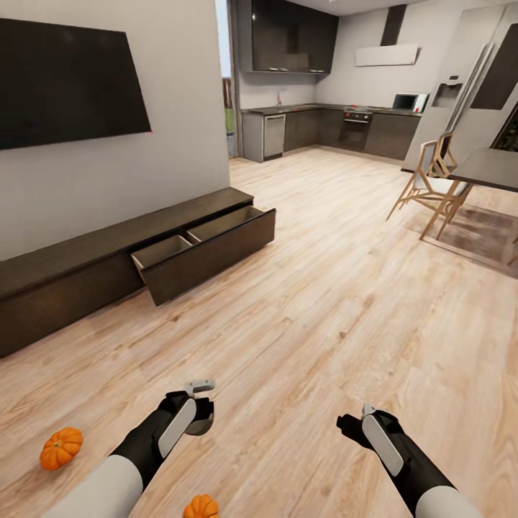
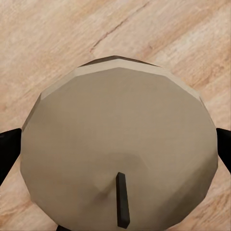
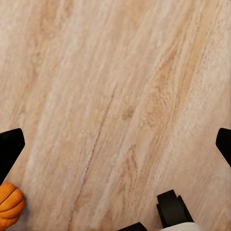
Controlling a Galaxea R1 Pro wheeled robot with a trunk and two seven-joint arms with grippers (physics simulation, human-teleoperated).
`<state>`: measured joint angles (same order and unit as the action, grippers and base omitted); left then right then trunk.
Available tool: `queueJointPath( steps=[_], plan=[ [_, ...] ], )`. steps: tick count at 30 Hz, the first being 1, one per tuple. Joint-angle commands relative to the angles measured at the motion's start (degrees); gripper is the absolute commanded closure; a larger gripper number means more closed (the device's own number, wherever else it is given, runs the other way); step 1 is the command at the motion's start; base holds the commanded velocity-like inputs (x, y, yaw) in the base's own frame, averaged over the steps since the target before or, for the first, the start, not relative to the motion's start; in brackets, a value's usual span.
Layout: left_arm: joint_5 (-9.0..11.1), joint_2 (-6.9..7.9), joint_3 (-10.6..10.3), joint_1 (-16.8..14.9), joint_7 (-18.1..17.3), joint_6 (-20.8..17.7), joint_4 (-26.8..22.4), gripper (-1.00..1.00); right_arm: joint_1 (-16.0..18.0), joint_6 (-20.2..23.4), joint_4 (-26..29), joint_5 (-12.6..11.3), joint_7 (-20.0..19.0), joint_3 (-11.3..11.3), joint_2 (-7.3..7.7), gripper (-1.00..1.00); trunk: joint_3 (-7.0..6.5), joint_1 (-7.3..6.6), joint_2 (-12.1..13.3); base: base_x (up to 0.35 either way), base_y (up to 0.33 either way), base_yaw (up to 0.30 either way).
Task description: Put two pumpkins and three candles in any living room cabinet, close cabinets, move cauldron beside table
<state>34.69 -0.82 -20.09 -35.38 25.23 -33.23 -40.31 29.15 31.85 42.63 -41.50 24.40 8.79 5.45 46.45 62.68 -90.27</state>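
The left hand (image 1: 200, 404) is closed around a candle (image 2: 118, 154) above the floor, the right hand (image 1: 357, 423) is open, and next the candle must go into the open cabinet (image 1: 205, 252) drawer.

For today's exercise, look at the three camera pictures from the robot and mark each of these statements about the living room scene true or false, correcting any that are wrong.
1. The cabinet has a drawer pulled open. True.
2. The left gripper is empty. False: a cream candle sits between its fingers, wick toward the camera.
3. Both pumpkins are inside the open drawer. False: one pumpkin lies on the floor left of the left arm, and a second pumpkin lies on the floor between the arms.
4. The right gripper holds nothing, its fingers spread over bare planks. True.
5. A dark screen hangs on the wall above the cabinet. True.
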Motion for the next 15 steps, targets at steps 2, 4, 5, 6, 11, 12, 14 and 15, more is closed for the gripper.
queueJointPath(
  steps=[2, 4, 5, 6, 11, 12, 14, 15],
  plan=[
    [0.6, 0.03, -0.2, 0.0, 0.6, -0.1, -0.1, 1.0, 0.0, 0.1, 0.1, -0.6, 0.6, 0.3, 0.09, -1.0, 0.05, 0.0, 0.0, 0.053, -0.183, 0.013],
    [0.6, 0.03, -0.2, 0.0, 0.5, -0.1, 0.0, 1.0, 0.0, 0.1, 0.1, -0.6, 0.6, 0.3, 0.09, -1.0, 0.05, 0.0, 0.0, 0.043, -0.127, 0.005],
    [0.6, 0.03, -0.2, 0.0, 0.5, -0.1, 0.0, 1.0, 0.0, 0.1, 0.1, -0.6, 0.6, 0.3, 0.09, -1.0, 0.05, 0.0, 0.0, 0.021, -0.064, 0.003],
    [0.6, 0.03, -0.2, 0.0, 0.6, -0.1, 0.0, 1.0, 0.0, 0.1, 0.1, -0.6, 0.6, 0.3, 0.09, -1.0, 0.05, 0.0, 0.0, 0.011, -0.033, 0.017],
    [0.6, 0.03, -0.3, 0.0, 0.6, 0.0, 0.0, 1.0, 0.0, 0.0, 0.1, -0.6, 0.6, 0.3, 0.09, -1.0, 0.05, 0.0, 0.0, 0.059, -0.045, 0.071],
    [0.6, 0.03, -0.3, 0.0, 0.6, 0.0, 0.0, 1.0, 0.0, 0.0, 0.1, -0.6, 0.6, 0.3, 0.09, -1.0, 0.05, 0.0, 0.0, 0.033, -0.028, 0.086],
    [0.6, 0.03, -0.3, 0.0, 0.6, 0.0, 0.0, 1.0, 0.0, 0.0, 0.1, -0.6, 0.6, 0.3, 0.09, -1.0, 0.05, 0.0, 0.0, 0.017, -0.012, 0.112],
    [0.6, 0.03, -0.3, 0.0, 0.6, 0.0, 0.0, 1.0, 0.0, 0.0, 0.1, -0.6, 0.6, 0.3, 0.09, -1.0, 0.05, 0.0, 0.0, 0.047, -0.026, 0.14]
  ],
)
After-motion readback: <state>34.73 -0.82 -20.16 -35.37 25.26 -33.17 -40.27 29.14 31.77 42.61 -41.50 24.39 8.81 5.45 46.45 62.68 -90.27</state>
